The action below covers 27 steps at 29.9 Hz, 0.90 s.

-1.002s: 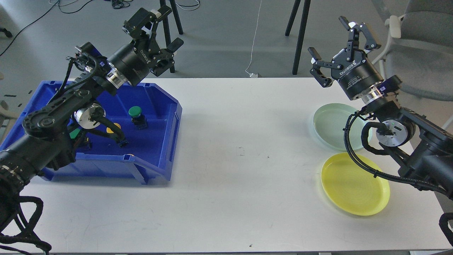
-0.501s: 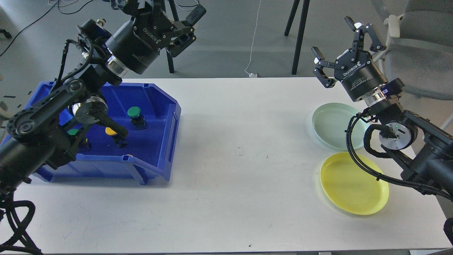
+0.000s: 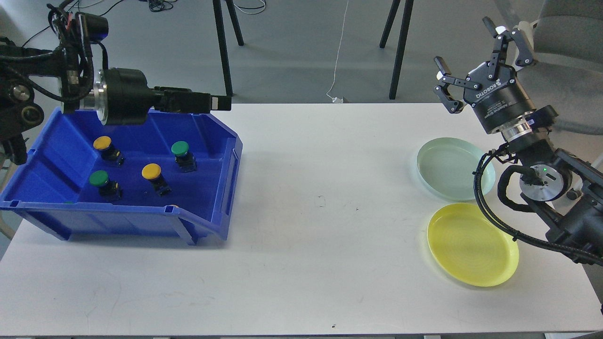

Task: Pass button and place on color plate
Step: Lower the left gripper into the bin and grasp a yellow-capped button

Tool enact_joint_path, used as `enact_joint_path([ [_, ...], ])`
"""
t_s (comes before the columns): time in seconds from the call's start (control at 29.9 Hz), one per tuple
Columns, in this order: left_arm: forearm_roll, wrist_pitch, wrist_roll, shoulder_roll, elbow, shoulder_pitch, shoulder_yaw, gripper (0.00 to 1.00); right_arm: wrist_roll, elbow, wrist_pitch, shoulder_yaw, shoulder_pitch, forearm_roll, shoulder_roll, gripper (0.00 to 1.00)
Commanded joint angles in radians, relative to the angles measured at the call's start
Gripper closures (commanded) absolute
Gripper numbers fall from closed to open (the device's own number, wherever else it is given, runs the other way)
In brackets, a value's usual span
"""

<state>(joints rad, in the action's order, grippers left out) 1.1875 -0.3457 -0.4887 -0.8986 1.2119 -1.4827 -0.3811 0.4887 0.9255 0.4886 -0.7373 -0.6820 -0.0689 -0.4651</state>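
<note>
The left arm reaches in level from the left edge, its left claw (image 3: 214,102) pointing right over the back rim of the blue bin (image 3: 207,221); seen side-on, its fingers cannot be told apart, so how far it is open I cannot tell, and nothing shows in it. The right claw (image 3: 480,56) is raised above the far right of the desk (image 3: 320,263), fingers spread wide and empty. Half a second ago the left arm slanted across the bin and hid some buttons; now it has swung back and all four show: yellow button (image 3: 102,143), green button (image 3: 180,149), a second yellow one (image 3: 151,171) and a second green one (image 3: 99,178). The pale green plate (image 3: 443,165) and yellow plate (image 3: 471,245) lie near the right edge, well apart from the bin, with bare desk between
</note>
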Motion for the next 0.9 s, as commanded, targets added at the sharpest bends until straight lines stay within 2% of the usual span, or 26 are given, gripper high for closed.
enact_joint_path([
  [0.0, 0.084, 0.048, 0.000, 0.039, -0.058, -0.013, -0.108, 0.01, 0.000, 0.000, 0.000, -0.002, 0.022, 0.000, -0.003, 0.01],
  [0.2, 0.147, 0.108, 0.000, 0.113, -0.184, 0.024, -0.229, 0.01, 0.000, 0.000, 0.000, -0.013, 0.039, 0.000, -0.009, 0.01],
  [0.3, 0.147, 0.111, 0.000, 0.133, -0.229, 0.056, -0.232, 0.01, 0.000, 0.000, 0.000, -0.013, 0.039, 0.000, -0.010, 0.01],
  [0.87, 0.149, 0.111, 0.000, 0.138, -0.276, 0.131, -0.226, 0.01, 0.000, 0.000, 0.000, -0.013, 0.052, 0.000, -0.010, 0.01],
])
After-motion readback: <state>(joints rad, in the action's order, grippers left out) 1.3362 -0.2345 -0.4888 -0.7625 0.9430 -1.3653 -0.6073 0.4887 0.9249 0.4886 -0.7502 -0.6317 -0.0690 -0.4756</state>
